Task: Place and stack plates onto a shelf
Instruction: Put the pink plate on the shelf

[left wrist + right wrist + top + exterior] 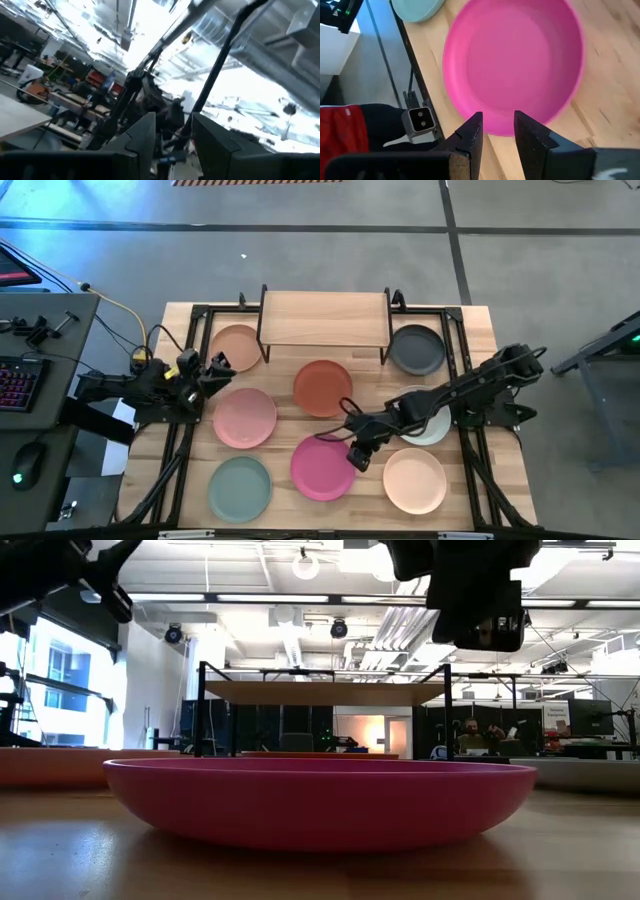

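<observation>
The shelf (325, 320) stands bare at the table's far edge. Flat on the tabletop lie a peach plate (236, 347), a terracotta one (322, 387), a dark grey one (417, 349), a light pink one (244, 417), a magenta one (322, 467), a sage green one (240, 487), a cream one (414, 480) and a pale one (436, 430) partly under the right arm. My right gripper (497, 135) hangs open above the magenta plate's (515, 65) right rim, slanting down, clear of it. My left gripper (172, 140) is moving, open, at the left, near the peach plate, tipped upward.
Black metal frame rails (180, 450) run along both sides of the table. A desk with a keyboard (20, 380) and mouse stands off the table's left. The shelf's black legs (203, 710) rise behind the magenta plate (320, 805) in the low view.
</observation>
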`<state>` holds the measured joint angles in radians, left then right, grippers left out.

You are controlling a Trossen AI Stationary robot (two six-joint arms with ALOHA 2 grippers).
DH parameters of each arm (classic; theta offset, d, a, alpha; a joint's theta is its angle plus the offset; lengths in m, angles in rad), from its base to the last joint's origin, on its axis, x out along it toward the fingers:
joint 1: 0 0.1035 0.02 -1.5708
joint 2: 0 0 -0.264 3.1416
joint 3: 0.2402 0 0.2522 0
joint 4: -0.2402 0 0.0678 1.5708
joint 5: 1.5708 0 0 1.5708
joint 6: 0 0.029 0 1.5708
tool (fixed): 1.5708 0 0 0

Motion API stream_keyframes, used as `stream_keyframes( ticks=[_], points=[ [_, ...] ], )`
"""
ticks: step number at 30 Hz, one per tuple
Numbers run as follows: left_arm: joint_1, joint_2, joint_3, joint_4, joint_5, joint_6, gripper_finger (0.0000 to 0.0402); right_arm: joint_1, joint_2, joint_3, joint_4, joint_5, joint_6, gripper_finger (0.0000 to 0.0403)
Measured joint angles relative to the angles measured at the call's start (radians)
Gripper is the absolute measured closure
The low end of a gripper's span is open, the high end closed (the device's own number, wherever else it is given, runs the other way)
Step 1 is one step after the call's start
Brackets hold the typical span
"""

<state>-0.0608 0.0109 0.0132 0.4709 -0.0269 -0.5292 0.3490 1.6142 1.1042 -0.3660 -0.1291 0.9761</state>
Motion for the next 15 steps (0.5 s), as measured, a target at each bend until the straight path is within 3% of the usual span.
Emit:
stream_keyframes(
  ticks=[5,9,15],
  points=[
    [0.001,0.021,0.002,0.002,-0.151,-0.098,0.0284,0.010,0.000,0.000,-0.007,0.022,0.018,0.0311],
    [-0.005,0.084,0.048,0.005,-0.145,-0.081,0.0284,0.014,0.000,0.000,-0.063,0.021,0.030,0.0311],
    [-0.035,0.274,0.191,-0.022,-0.112,0.025,0.0284,0.014,0.000,0.000,-0.141,0.004,-0.008,0.0311]
  ],
)
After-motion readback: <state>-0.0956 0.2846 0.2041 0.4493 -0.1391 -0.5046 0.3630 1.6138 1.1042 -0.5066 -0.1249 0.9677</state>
